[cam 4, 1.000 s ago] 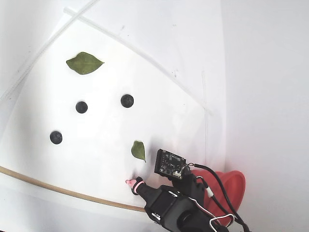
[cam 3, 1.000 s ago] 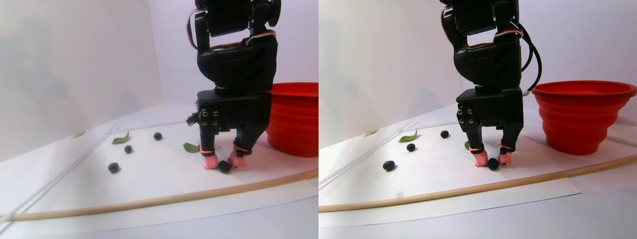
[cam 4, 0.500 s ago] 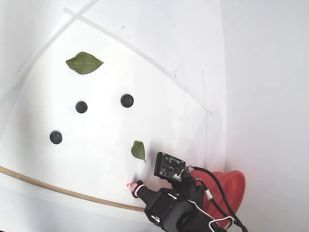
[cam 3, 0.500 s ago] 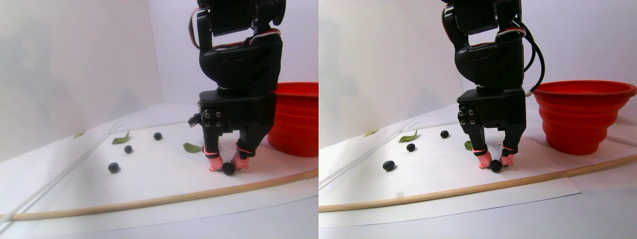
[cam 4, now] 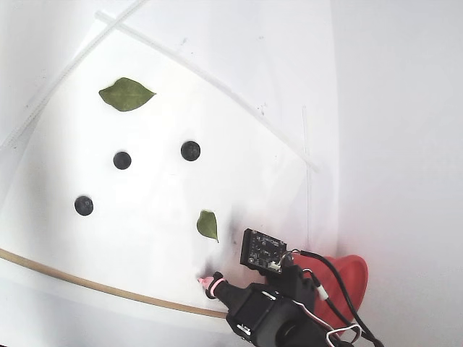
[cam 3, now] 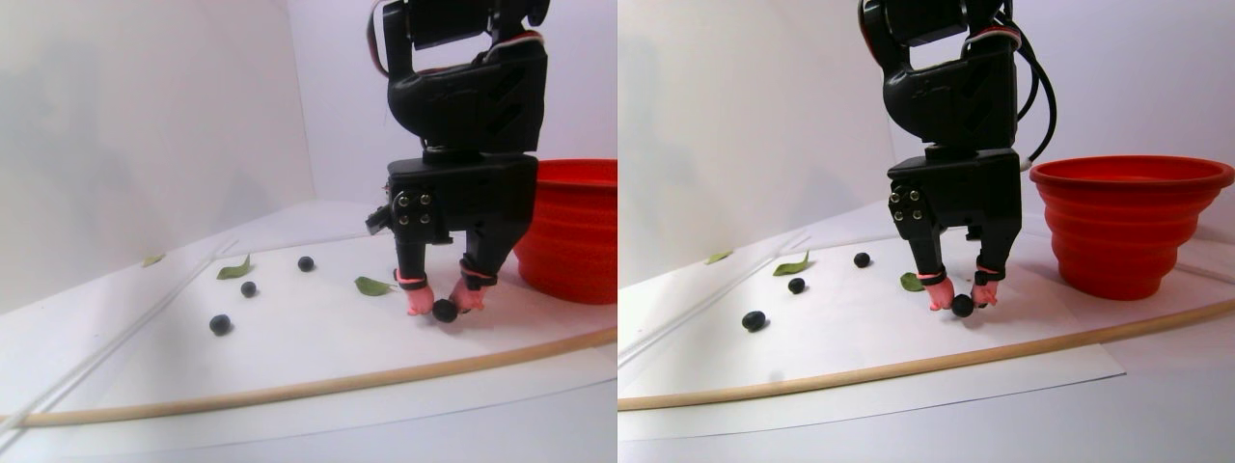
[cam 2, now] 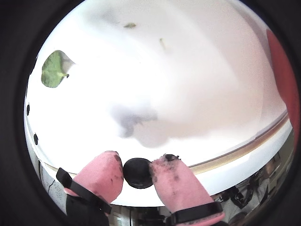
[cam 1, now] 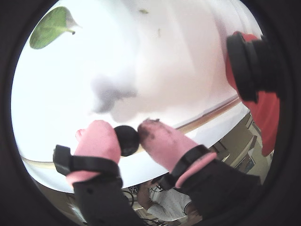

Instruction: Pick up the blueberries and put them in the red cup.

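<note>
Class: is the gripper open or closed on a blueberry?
Closed: in a wrist view the gripper has both pink fingertips pressing the blueberry.

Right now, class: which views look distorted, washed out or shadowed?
Both wrist views are fisheye circles with black corners, the white table glaring and a grey shadow above the blueberry; the fixed view is overexposed; the stereo pair is evenly lit.

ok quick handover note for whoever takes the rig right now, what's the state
Gripper: shut on one blueberry, held between the pink fingertips, low over the white sheet.
Red cup: standing right of the gripper in the stereo pair view; its inside cannot be seen, so no count of berries already delivered.
Loose berries: three on the sheet, among green leaves.
Left to do: carry the held berry to the cup, release, then fetch the other three.
</note>
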Motion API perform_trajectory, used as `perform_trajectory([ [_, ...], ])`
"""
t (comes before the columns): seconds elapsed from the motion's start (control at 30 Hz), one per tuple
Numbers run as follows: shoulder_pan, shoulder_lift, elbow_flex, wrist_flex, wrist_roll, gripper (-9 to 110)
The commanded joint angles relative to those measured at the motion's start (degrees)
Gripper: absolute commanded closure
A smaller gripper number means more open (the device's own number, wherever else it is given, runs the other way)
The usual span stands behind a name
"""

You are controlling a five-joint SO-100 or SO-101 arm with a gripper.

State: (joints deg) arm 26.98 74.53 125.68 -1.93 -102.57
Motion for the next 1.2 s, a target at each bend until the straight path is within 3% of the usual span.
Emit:
perform_trajectory([
  [0.0, -0.18, 8.0, -0.09, 1.23, -0.26, 91],
  [1.17, 1.76, 32.87, -0.26, 17.49, -2.11, 91],
])
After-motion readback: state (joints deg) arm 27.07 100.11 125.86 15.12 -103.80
